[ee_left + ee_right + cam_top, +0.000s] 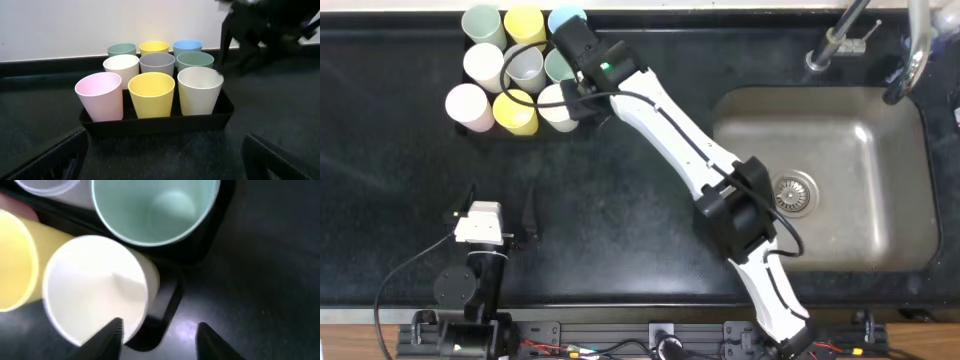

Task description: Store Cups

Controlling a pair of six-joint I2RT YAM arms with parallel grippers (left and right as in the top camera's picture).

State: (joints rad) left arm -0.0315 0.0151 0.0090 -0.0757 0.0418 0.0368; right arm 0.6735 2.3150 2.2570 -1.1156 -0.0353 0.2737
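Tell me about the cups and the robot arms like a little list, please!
cups: nine, upright, three rows of three
tray: black, holds every cup, sits on the dark counter
row nearest the arms: pink cup, yellow cup, white cup
right gripper: open, at the white cup's rim by the tray's corner
left gripper: open, apart from the tray, facing it
sink: at the counter's right

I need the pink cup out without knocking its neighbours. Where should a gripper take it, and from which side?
Probably by its rim, from above. The pink cup stands upright, mouth open, in a corner of the tray. One finger inside, one on the free outer wall: the yellow cup and the white cup crowd its other sides, and the tray wall covers its base.
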